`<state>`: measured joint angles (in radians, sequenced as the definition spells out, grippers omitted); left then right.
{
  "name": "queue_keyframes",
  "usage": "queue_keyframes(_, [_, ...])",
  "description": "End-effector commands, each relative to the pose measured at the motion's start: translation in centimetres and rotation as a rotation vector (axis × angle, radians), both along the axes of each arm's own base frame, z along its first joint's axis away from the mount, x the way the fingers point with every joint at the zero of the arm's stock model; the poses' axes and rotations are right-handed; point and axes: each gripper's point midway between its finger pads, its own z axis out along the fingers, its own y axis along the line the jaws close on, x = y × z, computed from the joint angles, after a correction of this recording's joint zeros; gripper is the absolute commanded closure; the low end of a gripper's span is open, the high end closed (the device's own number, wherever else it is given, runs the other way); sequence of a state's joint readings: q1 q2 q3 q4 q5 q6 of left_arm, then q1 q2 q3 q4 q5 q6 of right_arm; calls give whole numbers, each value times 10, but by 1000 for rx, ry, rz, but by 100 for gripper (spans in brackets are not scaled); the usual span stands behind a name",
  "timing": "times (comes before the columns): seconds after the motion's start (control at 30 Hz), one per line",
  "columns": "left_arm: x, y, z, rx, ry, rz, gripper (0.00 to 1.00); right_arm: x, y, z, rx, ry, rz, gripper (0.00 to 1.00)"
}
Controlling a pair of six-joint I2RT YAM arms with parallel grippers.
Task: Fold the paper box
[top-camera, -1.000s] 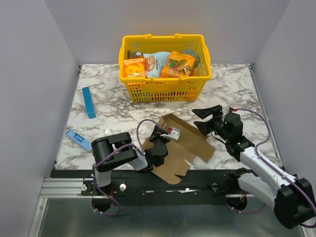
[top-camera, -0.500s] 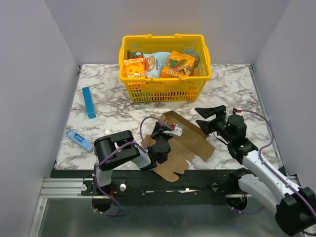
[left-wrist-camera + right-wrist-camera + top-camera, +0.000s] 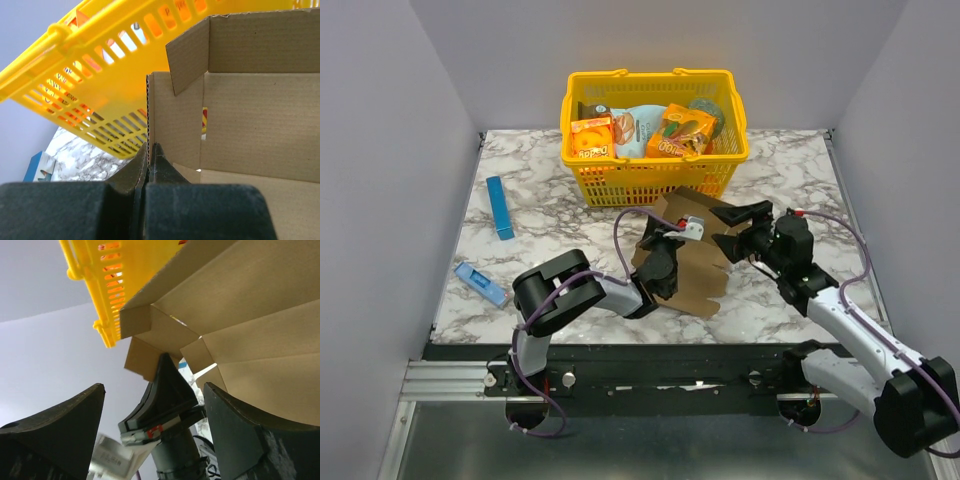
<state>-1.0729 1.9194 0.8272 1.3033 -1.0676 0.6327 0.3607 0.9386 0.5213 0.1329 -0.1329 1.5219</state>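
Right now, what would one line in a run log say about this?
left jaws: shut on paper box edge | right jaws: open at box's right side | box: held up before yellow basket, not closed

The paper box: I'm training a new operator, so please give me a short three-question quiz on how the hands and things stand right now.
1. True or false: the left hand is shut on an edge of the paper box.
2. Pick one. The right hand is: A) open, beside the box; B) shut on the box; C) shut on nothing.
3. Fill in: in the top view, the slim blue box lies to the ___ of the yellow basket.

Key: 1 true; 2 A; 3 left.
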Motion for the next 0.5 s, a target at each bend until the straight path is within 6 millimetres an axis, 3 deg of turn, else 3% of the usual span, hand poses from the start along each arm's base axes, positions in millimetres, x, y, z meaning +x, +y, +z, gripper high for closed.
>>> queue_keyframes(0.0, [2, -3, 54, -305, -186, -26, 100, 13, 4, 1, 26, 43, -15, 12])
queue_keyframes(0.27, [-2, 2, 62, -336, -207, -48, 100, 45, 0, -2, 53, 84, -86, 11])
queue_keyframes(0.47, [-5, 6, 64, -347, -212, -52, 100, 55, -9, -25, 99, 162, -155, 11])
